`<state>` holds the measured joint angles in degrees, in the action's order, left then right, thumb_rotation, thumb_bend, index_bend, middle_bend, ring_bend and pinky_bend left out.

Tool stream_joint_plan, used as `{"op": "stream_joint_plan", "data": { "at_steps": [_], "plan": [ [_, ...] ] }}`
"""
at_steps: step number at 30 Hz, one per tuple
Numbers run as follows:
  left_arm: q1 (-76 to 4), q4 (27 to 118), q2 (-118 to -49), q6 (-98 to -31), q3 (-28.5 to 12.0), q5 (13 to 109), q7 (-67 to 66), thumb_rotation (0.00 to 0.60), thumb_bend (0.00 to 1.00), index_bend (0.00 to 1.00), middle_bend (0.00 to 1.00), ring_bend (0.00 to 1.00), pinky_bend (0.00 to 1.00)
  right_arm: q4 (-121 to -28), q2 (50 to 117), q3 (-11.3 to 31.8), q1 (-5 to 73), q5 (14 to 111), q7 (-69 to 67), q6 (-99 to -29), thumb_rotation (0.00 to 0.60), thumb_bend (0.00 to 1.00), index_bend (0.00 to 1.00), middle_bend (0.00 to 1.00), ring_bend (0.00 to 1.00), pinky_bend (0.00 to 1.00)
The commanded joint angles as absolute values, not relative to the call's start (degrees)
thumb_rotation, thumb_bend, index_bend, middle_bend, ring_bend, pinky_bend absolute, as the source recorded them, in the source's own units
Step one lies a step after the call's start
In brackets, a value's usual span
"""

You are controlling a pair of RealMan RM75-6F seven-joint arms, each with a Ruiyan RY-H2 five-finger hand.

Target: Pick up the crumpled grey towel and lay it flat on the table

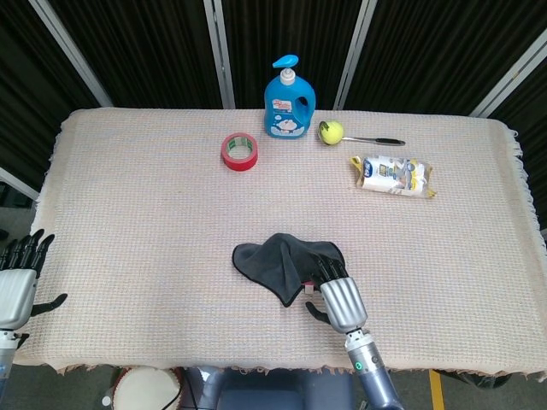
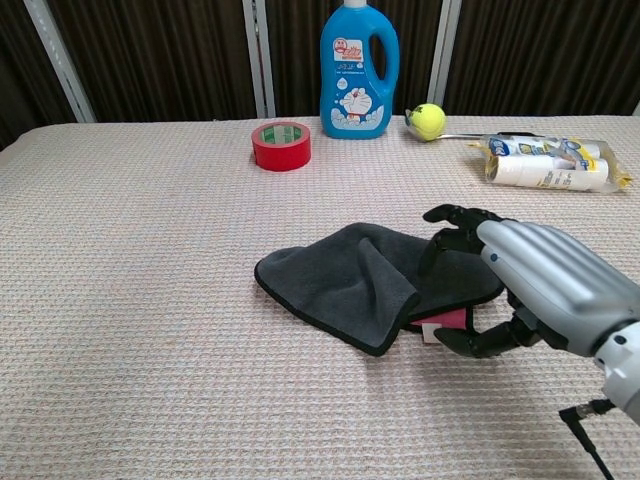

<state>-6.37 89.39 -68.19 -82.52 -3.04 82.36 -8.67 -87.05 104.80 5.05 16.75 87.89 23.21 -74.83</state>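
Crumpled grey towel [image 1: 286, 263] [image 2: 372, 280] near the front middle of the tabletop [image 1: 154, 213] [image 2: 130, 300], folded over itself so that much of its surface is hidden; a pink patch [image 2: 447, 320] and a pale tag show at its near right edge, partly covered by the right hand [image 1: 335, 290] [image 2: 530, 285]. In the head view the right hand overlaps the towel's right corner, so that corner cannot be made out; whether the fingers press the cloth or hover just above it cannot be told. Right hand: palm down, back of the hand toward the cameras, dark fingers [image 2: 455, 222] extended and spread over the towel's right part, thumb [image 2: 475, 341] reaching under toward the pink patch. The hand is open, gripping nothing. Its forearm runs off the bottom edge of the head view and the right edge of the chest view.

Left hand [image 1: 17, 278]: seen only in the head view, cut off by the left edge, off the tabletop's front left corner, fingers apart and pointing up, empty.

Along the far side stand a red tape roll [image 1: 240, 151] [image 2: 281, 145], a blue bottle [image 1: 288, 98] [image 2: 359, 70], a yellow ball [image 1: 331, 131] [image 2: 428, 121] on a thin handle, and a plastic packet [image 1: 393, 174] [image 2: 545, 162], well apart from the towel.
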Motion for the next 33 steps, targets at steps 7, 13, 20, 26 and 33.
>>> {"op": "stream_joint_plan", "data": {
  "at_steps": [7,13,20,26,33],
  "plan": [
    [-6.62,89.13,-68.56,-81.9,-3.04,81.84,-9.0,0.6,0.0,0.0,0.0,0.0,0.0,-85.41,107.87,6.23,18.54,87.45,23.03,-74.41,0.6,0.28,0.39,0.14,0.13,0.16],
    [-6.66,88.94,-68.64,-81.72,-2.94,81.77,-8.88,0.6,0.0,0.0,0.0,0.0,0.0,-82.74,110.06,7.6,20.19,85.93,24.15,-72.86,0.6,0.28,0.39,0.14,0.14,0.16],
    [-6.66,88.75,-68.52,-81.48,-3.02,81.35,-8.21,0.6,0.0,0.0,0.0,0.0,0.0,-81.26,110.49,8.34,20.85,84.36,23.76,-72.29,0.6,0.28,0.41,0.16,0.15,0.19],
    [-6.65,88.79,-68.5,-81.53,-2.87,81.58,-8.2,0.6,0.0,0.0,0.0,0.0,0.0,-80.22,110.39,7.65,20.68,84.16,23.09,-72.82,0.6,0.28,0.49,0.21,0.17,0.2],
    [-6.56,89.01,-68.41,-81.63,-2.76,81.62,-8.16,0.6,0.0,0.0,0.0,0.0,0.0,-79.96,110.01,7.47,20.38,85.52,20.83,-75.21,0.6,0.28,0.63,0.31,0.21,0.23]
  ]
}}
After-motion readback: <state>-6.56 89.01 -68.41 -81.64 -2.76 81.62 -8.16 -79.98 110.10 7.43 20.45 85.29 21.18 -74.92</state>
